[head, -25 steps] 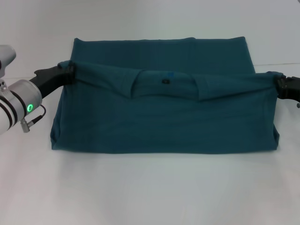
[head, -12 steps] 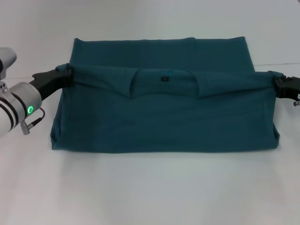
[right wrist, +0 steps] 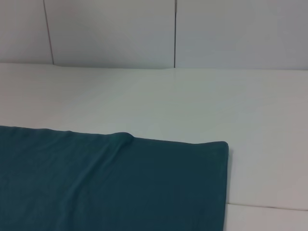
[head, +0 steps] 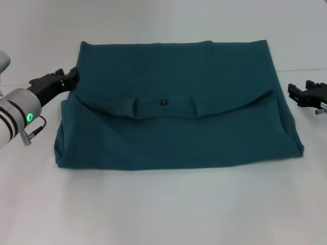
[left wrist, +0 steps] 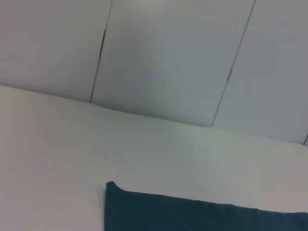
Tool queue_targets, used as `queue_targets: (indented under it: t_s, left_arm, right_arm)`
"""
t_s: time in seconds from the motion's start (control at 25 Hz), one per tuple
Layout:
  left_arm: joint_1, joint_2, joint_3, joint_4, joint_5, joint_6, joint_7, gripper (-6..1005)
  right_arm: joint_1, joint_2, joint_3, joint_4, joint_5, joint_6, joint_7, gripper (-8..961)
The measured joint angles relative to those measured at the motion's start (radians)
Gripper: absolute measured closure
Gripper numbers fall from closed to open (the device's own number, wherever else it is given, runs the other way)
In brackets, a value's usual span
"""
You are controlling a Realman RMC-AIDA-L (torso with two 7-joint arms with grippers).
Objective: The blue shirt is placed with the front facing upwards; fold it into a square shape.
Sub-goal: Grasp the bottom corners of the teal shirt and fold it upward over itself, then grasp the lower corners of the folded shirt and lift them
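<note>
The blue shirt (head: 179, 107) lies mid-desk (head: 163, 209) folded once into a wide rectangle, collar edge draped across it, so side folds remain; the left hand (head: 69, 77) hovers above its left edge, empty, the right hand (head: 301, 94) spread, apart.

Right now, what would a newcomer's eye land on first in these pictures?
The blue shirt, folded into a wide band across the middle of the white table, its collar edge sagging over the lower layer. Next, the grippers flanking it: the left gripper at its left edge, the right gripper apart from its right edge.
</note>
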Motion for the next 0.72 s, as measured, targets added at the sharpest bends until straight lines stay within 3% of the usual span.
queue_targets:
  t_s: [0.12,0.44,0.64,0.72]
  left_arm:
    - [0.003,0.000,0.002,0.000,-0.006,0.000,0.000,736]
    - [0.004,0.004,0.002,-0.001,-0.007,0.000,-0.005,297]
    - [0.004,0.009,0.006,-0.001,-0.003,0.007,-0.017,236]
    - [0.013,0.019,0.060,0.005,0.002,0.011,-0.074,212]
  right_arm:
    - [0.001,0.001,0.000,0.000,0.007,0.002,-0.002,457]
    - [-0.004,0.001,-0.001,-0.003,0.026,-0.002,-0.002,355]
    - [-0.019,0.003,-0.001,-0.015,0.026,-0.043,0.003,317]
    - [-0.025,0.002,-0.001,-0.020,0.026,-0.063,0.003,268]
